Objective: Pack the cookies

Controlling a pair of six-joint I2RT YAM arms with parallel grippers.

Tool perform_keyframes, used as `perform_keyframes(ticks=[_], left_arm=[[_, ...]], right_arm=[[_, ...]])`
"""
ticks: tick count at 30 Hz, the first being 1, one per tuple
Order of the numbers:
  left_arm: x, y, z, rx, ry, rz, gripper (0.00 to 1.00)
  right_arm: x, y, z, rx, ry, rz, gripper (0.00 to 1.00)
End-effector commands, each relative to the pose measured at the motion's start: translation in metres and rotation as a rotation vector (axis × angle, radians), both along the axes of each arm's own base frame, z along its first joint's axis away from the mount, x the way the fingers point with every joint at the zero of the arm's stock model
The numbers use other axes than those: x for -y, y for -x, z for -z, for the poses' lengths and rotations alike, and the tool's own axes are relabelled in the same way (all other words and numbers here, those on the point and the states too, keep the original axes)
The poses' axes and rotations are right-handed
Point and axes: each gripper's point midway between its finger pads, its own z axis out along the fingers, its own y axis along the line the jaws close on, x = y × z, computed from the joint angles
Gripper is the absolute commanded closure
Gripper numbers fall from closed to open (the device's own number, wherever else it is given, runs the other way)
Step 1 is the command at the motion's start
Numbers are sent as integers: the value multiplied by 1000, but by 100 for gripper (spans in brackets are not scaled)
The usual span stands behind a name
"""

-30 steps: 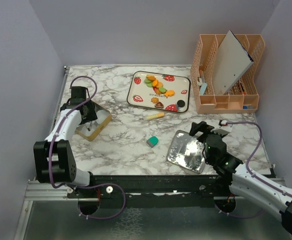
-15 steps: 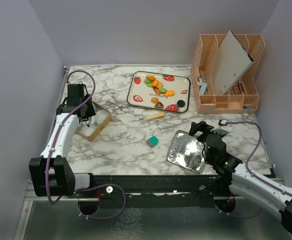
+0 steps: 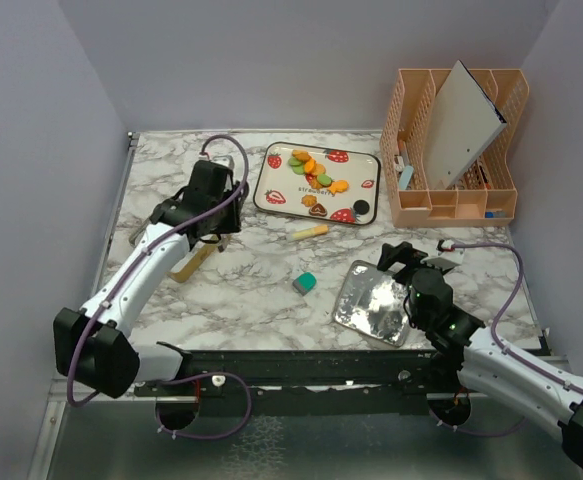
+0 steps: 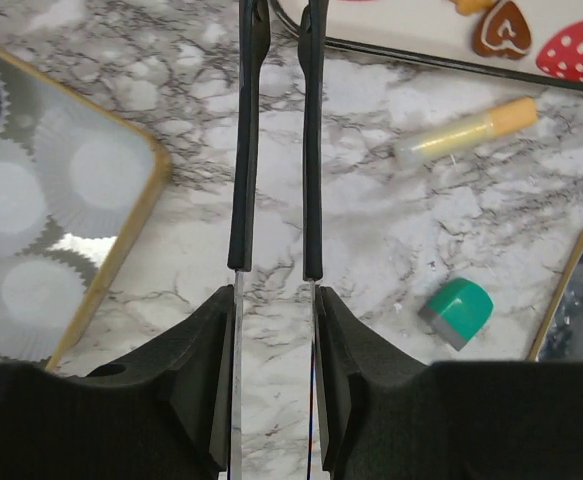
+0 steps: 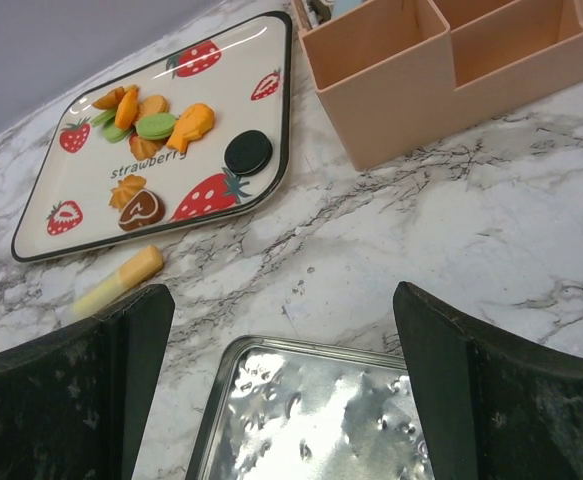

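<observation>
There is one marble table (image 3: 261, 290), and two robot arms are fixed at its near edge. The left arm (image 3: 141, 275) reaches up toward 11 o'clock. The right arm (image 3: 511, 365) lies low at 5 o'clock.

At 2 o'clock stands one orange desk rack (image 3: 411, 205), with one grey board (image 3: 466, 125) leaning in it.

At 12 o'clock lies one cream tray (image 3: 283, 180) with five red strawberry pictures on it. Its long side runs from 9 to 3 o'clock, tipped a little.

One shiny silver lid (image 3: 371, 300) lies flat at 5 o'clock. One gold-edged tin (image 4: 136, 200) sits at 9 o'clock, partly under the left arm. I can see four white paper cups in it.

The left claw (image 4: 281, 30) hangs over bare marble between the tin and the tray. Its two fingers are a thin gap apart, and there is nothing between them. The right claw (image 5: 279, 310) is spread wide over the far edge of the lid and holds nothing.

One yellow tube (image 3: 309, 231) with an orange cap lies just below the tray, at its 6 o'clock. Its cap points to about 2 o'clock. One teal block (image 3: 305, 283) sits near the middle of the table.

One black cookie lies in the tin. The others (image 3: 323, 178) all lie flat on the tray. I count about ten, but some overlap, so I can't be sure. Most are orange and three are green. One is a brown heart (image 5: 143, 211) and one is a black round one (image 5: 248, 152). Together they make a loose line across the tray from 10 o'clock down to 4 o'clock. The black one is at the 4 o'clock end.
</observation>
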Motion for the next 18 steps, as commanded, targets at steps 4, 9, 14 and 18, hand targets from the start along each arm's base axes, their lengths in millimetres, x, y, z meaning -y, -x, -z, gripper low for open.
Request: perform_keyframes(ticks=[4, 9, 14, 18], left_arm=[[70, 2, 8, -47, -8, 141, 63], [108, 0, 17, -58, -13, 215, 61], [134, -9, 34, -93, -25, 248, 59], [144, -24, 41, -97, -39, 250, 57]], right_arm=[[-1, 0, -5, 13, -4, -6, 0], [0, 0, -6, 12, -1, -2, 0], [2, 1, -6, 13, 4, 7, 0], [3, 1, -6, 14, 5, 8, 0]])
